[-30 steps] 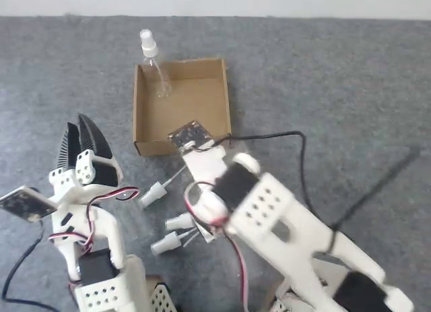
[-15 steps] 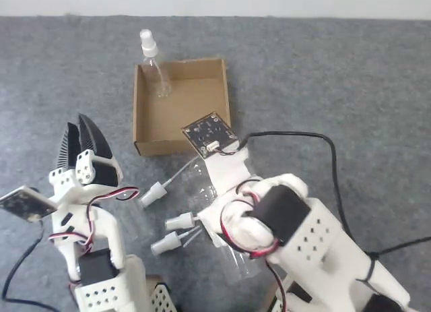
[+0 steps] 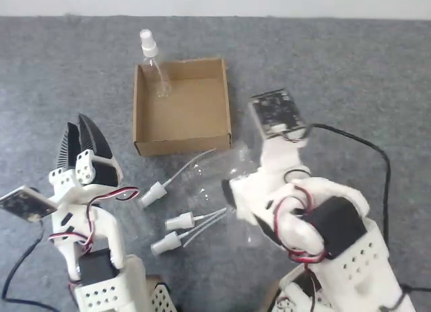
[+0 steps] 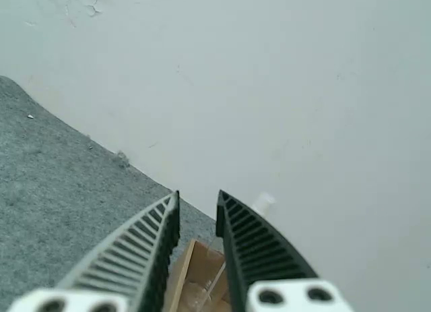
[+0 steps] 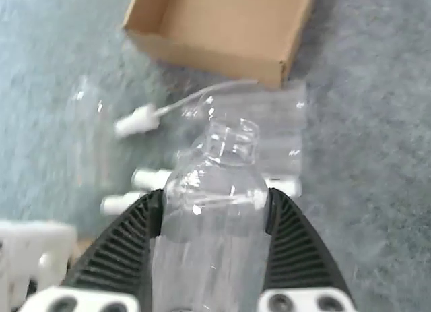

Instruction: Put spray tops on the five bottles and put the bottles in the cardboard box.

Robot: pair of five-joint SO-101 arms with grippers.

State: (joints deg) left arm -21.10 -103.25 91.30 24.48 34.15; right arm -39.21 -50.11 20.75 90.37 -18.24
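High view first: the cardboard box (image 3: 182,145) sits upper middle on the grey carpet (image 3: 350,69). One capped bottle (image 3: 152,64) leans in the box's upper left corner, with its white sprayer poking up over the rim. Just below the box, three loose spray tops (image 3: 180,222) lie near each other, tubes pointing right. The left arm (image 3: 87,211) is parked lower left, and the left gripper (image 3: 82,138) is raised off the carpet well away from all of it. The right arm (image 3: 316,224) fills the lower right, reaching up toward the box's right side.

Left wrist view: that gripper is aimed at the pale wall (image 4: 303,89). Its black ribbed fingers (image 4: 151,244) are only a crack apart, with nothing between them. Past the tips you can see a box corner and the capped bottle's sprayer.

Right wrist view: the right gripper (image 5: 214,201) is clamped on a clear bottle (image 5: 222,164), one finger on each side of the body. The neck is bare and points toward the box. The bottle hangs above the loose spray tops, short of the box's near wall. There's more clear plastic on the carpet around it, but it's too faint for me to sort out.
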